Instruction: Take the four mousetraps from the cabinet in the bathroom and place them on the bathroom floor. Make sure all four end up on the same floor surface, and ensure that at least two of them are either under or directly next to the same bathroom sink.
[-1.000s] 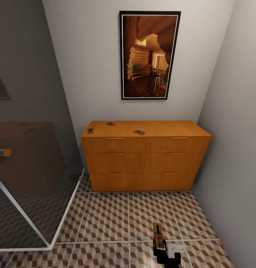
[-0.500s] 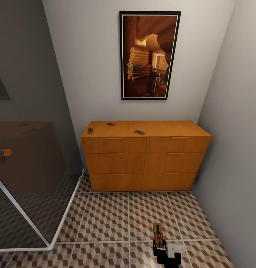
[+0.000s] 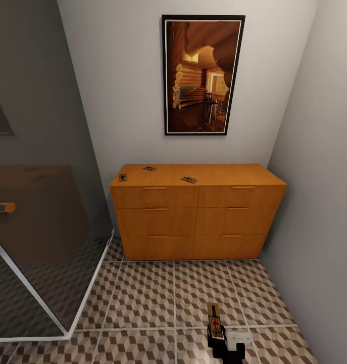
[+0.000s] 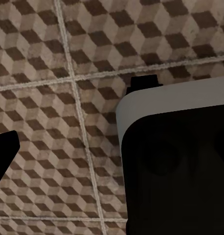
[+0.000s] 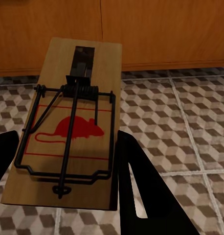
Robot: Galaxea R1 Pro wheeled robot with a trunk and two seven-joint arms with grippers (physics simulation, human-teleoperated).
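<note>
Before us the bathroom floor (image 3: 143, 298) of brown, tan and white cube-patterned tiles runs to a low orange-brown wooden six-drawer cabinet (image 3: 198, 212) at twelve o'clock, under a framed cabin picture (image 3: 202, 75). Three small tan wooden mousetraps (image 3: 189, 179) lie well apart on its flat top. At six o'clock our right gripper (image 3: 217, 331) is clamped on a fourth trap (image 5: 75, 132), red mouse mark upward. We cannot tell how our left gripper's (image 4: 68, 147) jaws stand.
</note>
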